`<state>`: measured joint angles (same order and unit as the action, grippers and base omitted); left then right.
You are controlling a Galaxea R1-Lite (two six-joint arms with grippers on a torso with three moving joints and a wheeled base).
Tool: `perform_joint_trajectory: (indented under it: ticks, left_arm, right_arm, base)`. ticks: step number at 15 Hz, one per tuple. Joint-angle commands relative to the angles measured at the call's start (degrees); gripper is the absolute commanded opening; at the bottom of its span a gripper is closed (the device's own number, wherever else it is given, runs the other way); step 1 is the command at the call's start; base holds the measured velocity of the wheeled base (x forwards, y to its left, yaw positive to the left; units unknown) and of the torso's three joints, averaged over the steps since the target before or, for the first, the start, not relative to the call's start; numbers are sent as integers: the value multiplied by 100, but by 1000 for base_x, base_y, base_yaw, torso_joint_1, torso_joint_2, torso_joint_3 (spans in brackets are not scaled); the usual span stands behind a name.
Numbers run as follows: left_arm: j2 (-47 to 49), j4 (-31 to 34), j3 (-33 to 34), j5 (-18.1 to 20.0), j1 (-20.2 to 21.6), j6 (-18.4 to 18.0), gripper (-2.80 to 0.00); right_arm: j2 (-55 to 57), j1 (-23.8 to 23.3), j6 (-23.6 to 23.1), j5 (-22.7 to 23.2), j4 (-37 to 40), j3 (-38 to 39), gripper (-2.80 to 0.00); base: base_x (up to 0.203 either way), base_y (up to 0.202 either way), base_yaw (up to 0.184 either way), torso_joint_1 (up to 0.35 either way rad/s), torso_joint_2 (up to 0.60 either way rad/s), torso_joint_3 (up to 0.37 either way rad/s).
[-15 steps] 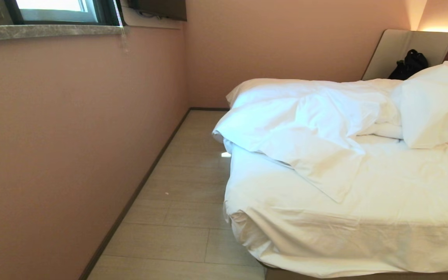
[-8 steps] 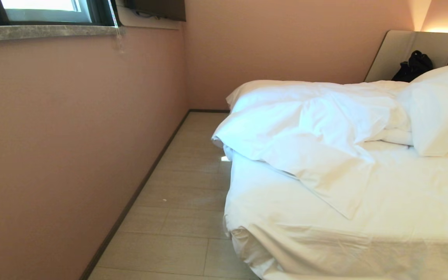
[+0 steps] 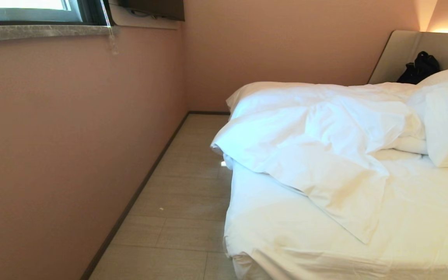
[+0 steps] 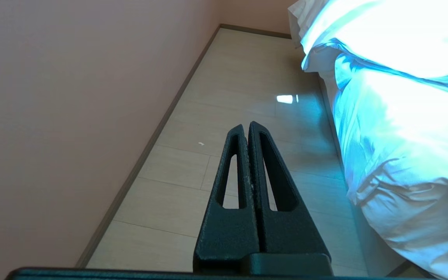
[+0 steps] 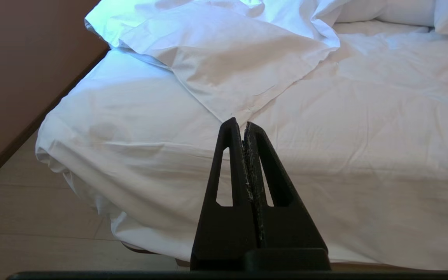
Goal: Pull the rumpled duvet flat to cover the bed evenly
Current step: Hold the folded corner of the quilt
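Note:
The duvet (image 3: 317,132) lies bunched and folded back over the far left part of the bed (image 3: 278,233), one pointed corner reaching toward the middle; it also shows in the right wrist view (image 5: 228,58). Bare white mattress sheet covers the near half. Neither arm shows in the head view. My left gripper (image 4: 246,126) is shut and empty, held over the floor beside the bed's left side. My right gripper (image 5: 238,123) is shut and empty, short of the bed's near edge, pointing at the duvet's corner.
A pink wall (image 3: 72,136) runs along the left, leaving a narrow strip of tiled floor (image 3: 185,202) beside the bed. A window sill (image 3: 41,31) sits high on it. A pillow (image 3: 447,124) and a black bag (image 3: 418,68) lie at the headboard (image 3: 403,50).
The whole head view has shifted: the bed now sits lower and nearer in the picture, so the camera has moved. The duvet has not changed; both grippers have moved but stayed shut.

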<state>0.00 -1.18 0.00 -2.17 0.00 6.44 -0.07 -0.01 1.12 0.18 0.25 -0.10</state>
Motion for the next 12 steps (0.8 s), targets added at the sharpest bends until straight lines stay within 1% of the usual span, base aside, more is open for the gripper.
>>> perform_joint_trajectory:
  ticks: [1,12]
  left_arm:
    - [0,-5,0,-3,0,7,-280]
    - [0,-5,0,-3,0,7,-280]
  right_arm:
    - [7,1,2,-1,1,1,-280]
    - [7,1,2,-1,1,1,-280]
  base:
    - [0,0,0,0,0,0]
    - [0,0,0,0,0,0]
